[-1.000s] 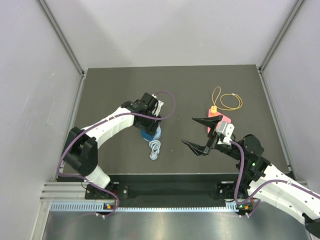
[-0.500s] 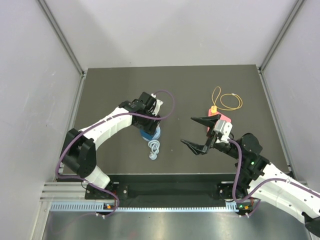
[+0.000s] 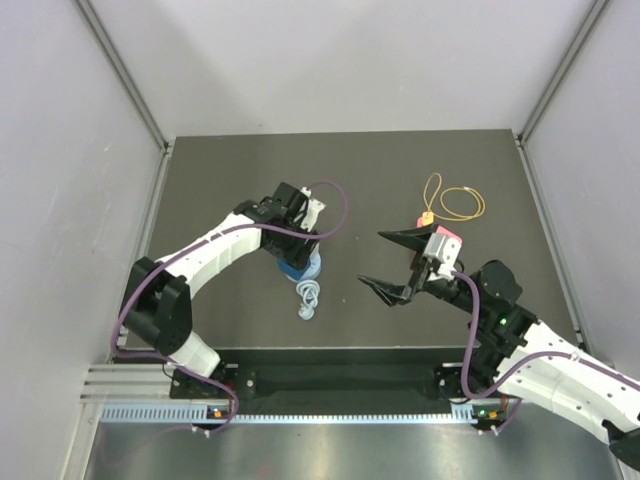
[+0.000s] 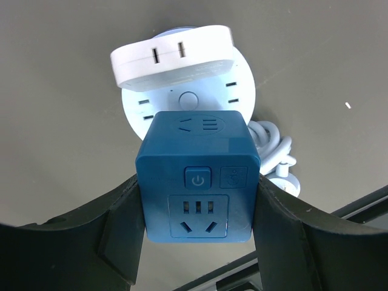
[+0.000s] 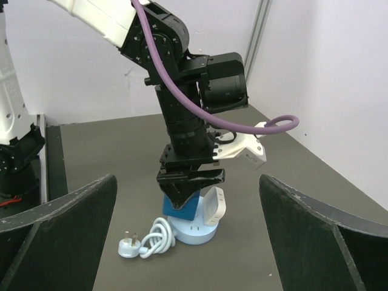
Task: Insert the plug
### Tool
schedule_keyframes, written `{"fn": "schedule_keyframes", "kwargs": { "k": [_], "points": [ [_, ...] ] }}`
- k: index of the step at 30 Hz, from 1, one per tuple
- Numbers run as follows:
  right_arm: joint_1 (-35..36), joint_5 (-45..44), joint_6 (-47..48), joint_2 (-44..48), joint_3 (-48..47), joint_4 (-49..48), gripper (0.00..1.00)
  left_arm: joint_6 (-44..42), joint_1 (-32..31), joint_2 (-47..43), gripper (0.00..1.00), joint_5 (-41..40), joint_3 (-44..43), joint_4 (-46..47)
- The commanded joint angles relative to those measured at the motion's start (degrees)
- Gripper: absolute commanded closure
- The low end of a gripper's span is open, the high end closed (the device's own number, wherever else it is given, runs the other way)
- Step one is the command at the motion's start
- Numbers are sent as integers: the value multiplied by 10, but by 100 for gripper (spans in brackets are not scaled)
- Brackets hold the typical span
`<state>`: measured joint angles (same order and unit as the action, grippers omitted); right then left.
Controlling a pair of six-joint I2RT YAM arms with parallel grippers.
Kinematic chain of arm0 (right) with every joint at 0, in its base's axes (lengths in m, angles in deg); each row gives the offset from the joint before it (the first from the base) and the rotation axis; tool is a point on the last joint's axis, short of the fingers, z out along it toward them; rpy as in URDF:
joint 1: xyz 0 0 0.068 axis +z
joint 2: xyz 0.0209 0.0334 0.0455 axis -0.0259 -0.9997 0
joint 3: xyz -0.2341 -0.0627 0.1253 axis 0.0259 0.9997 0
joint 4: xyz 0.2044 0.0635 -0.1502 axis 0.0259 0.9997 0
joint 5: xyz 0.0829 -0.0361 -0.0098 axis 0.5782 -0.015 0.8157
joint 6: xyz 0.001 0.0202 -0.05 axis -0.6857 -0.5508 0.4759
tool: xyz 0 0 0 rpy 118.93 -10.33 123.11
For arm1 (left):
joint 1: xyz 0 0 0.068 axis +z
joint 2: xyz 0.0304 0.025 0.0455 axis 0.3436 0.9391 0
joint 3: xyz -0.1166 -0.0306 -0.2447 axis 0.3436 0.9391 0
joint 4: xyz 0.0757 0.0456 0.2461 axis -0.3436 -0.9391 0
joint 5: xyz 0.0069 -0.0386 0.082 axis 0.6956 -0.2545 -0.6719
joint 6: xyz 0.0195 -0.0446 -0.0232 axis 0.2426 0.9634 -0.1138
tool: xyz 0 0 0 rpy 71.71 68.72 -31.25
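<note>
The plug is a dark blue cube adapter (image 4: 197, 182) with a power button and a socket face. My left gripper (image 4: 197, 242) is shut on it, with a finger pressed on each side. The cube (image 5: 185, 209) sits slightly tilted on a round light-blue socket base (image 5: 197, 233), beside a white adapter (image 5: 213, 206) standing in that base. Its prongs are hidden. In the top view the left gripper (image 3: 296, 260) is over the base (image 3: 314, 268). My right gripper (image 3: 372, 259) hangs open and empty to the right of them, facing them.
The base's white cord (image 3: 310, 297) lies coiled toward the near edge and ends in a three-pin plug (image 5: 128, 245). A pink block (image 3: 449, 236) with a looped yellow cable (image 3: 455, 203) lies at the back right. Grey walls enclose the dark table (image 3: 230, 180).
The right arm has drifted slightly to the left with its jaws still wide. The left wrist has shifted a little, still holding the blue cube over the base.
</note>
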<state>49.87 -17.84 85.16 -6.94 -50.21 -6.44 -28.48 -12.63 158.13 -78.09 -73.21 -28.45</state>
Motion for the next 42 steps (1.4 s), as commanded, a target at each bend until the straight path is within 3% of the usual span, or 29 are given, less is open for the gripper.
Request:
{"fn": "schedule_keyframes", "kwargs": {
  "k": [1, 12, 42],
  "points": [
    [8, 11, -13, -11, -34, -20, 0, -25, 14, -28, 100, 20, 7, 3],
    [8, 11, -23, -32, -45, -29, 0, -29, 23, -23, 100, 61, 41, 40],
    [9, 8, -12, -30, -43, -28, 0, 7, 21, -30, 100, 69, 32, 40]
  ]
}}
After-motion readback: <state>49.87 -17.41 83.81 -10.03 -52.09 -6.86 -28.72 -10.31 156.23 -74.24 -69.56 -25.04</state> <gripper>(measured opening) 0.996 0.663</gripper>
